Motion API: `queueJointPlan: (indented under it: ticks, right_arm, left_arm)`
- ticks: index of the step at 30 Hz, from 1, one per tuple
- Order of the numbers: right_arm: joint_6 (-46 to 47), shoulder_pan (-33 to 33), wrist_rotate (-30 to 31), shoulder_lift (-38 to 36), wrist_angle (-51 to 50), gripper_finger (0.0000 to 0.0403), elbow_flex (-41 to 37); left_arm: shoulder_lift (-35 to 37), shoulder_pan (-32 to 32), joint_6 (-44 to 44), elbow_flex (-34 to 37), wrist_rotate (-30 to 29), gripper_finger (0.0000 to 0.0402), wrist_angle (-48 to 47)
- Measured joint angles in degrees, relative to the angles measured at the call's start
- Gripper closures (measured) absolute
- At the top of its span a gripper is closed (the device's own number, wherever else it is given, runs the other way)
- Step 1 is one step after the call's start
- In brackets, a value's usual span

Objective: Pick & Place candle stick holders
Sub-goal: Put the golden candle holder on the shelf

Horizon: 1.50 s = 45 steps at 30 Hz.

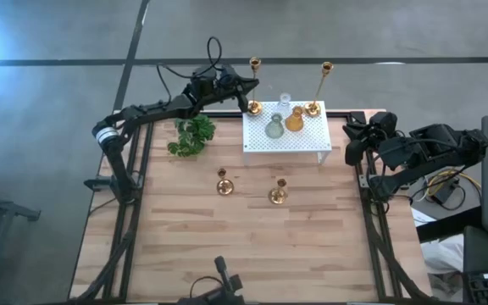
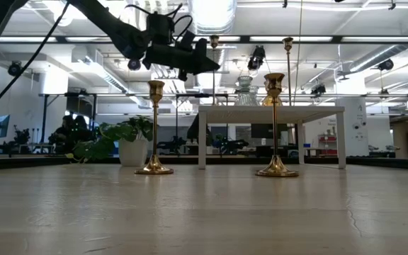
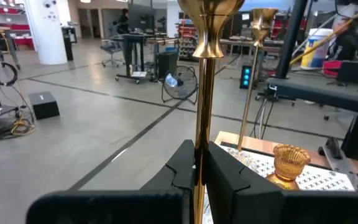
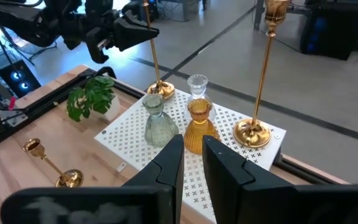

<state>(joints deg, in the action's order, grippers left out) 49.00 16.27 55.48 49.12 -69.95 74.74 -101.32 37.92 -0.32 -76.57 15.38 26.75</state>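
My left gripper (image 1: 246,93) is clamped on the slim stem of a tall gold candlestick (image 1: 254,85) whose base rests on the back left corner of the white perforated stand (image 1: 285,135). My right gripper (image 1: 352,138) waits off the stand's right edge with its fingers nearly together around nothing. The grip sits partway up a thin, smooth stem, so I judge it could tilt or slip. A swinging base could knock the green glass holder (image 1: 274,128), the amber one (image 1: 294,120) or the clear one (image 1: 285,101) just beside it.
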Motion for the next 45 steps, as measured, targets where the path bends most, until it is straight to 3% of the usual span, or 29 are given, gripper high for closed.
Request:
queueJointPlan:
  ticks: [16, 45]
  right_arm:
    - [-0.7, 0.0, 0.1, 0.0, 0.1, 0.0351, 0.0]
    - [-3.1, 0.0, 0.1, 0.0, 1.8, 0.0349, 0.0]
  left_arm:
    - [-1.0, 0.4, -2.7, 1.0, 5.1, 0.0381, 3.4]
    - [-1.5, 1.6, -1.1, 1.1, 7.6, 0.0381, 4.6]
